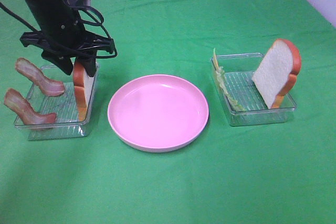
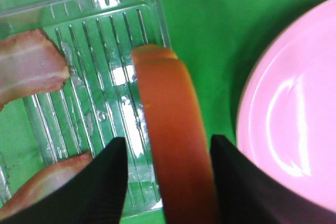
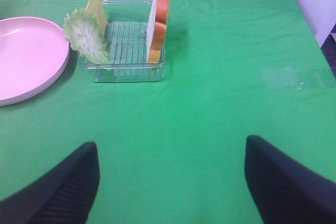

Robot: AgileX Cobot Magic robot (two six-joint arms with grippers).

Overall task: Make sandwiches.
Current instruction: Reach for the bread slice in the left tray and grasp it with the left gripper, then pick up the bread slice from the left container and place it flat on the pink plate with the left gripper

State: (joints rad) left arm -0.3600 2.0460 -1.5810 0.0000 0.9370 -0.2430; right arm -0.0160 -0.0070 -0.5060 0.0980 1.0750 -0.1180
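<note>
A bread slice (image 1: 81,90) with an orange-brown crust stands on edge at the right side of the left clear tray (image 1: 58,127). My left gripper (image 1: 80,69) is open and straddles its top. In the left wrist view (image 2: 168,145) the fingers (image 2: 107,182) flank the crust (image 2: 173,129), with a small gap on one side. Two bacon strips (image 1: 39,77) (image 1: 26,109) stand in the same tray. A second bread slice (image 1: 275,72), lettuce (image 1: 226,90) and cheese (image 1: 215,59) stand in the right tray (image 1: 262,116). My right gripper (image 3: 170,148) is open and empty, well short of that tray.
A round pink plate (image 1: 157,111) lies between the two trays and holds nothing. Green cloth covers the whole table. In the right wrist view the bread (image 3: 157,19), lettuce (image 3: 84,35) and cheese (image 3: 95,4) stand in the tray (image 3: 126,72) beside the plate (image 3: 26,56).
</note>
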